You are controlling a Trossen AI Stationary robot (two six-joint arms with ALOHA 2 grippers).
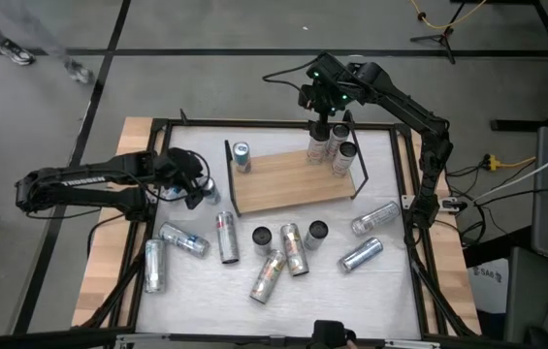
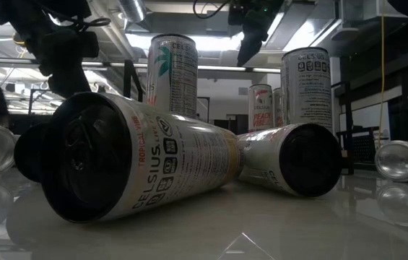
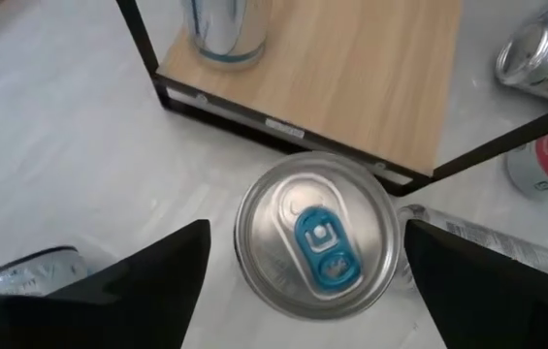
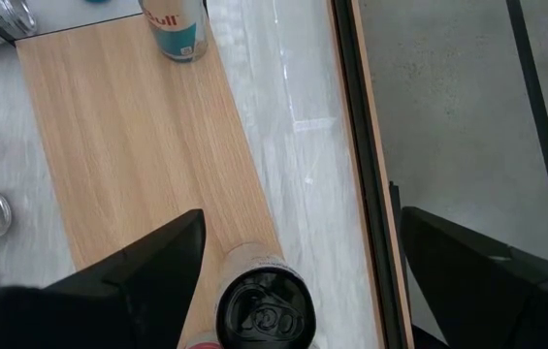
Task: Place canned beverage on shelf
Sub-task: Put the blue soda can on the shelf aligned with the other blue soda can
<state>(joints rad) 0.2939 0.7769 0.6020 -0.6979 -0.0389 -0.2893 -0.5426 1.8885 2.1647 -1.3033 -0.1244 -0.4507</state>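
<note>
The can (image 3: 317, 236) with the blue tab stands upright on the white table (image 1: 390, 291), just off the near end of the shelf (image 1: 293, 180). From the high view I see the left gripper (image 1: 193, 186) hovering beside the shelf's left wire end, while the right gripper (image 1: 324, 107) sits above a cluster of upright cans (image 1: 332, 147) at the shelf's far right end; a single can (image 1: 241, 156) stands at the left end, and more lie scattered on the table in front. The low view is mostly blocked by a can lying on its side (image 2: 128, 165), and it adds nothing about the grasp. In the left wrist view the can's lid faces the camera, so its long axis runs vertically, straight below the wrist; the two fingers (image 3: 128, 286) are spread wide and flank it on either side without touching. In the right wrist view the fingers (image 4: 133, 276) are likewise parted above a dark-topped can (image 4: 264, 312) on the board. I judge the left arm to be the nearer one: the next move calls for a straight descent and a squeeze.
</note>
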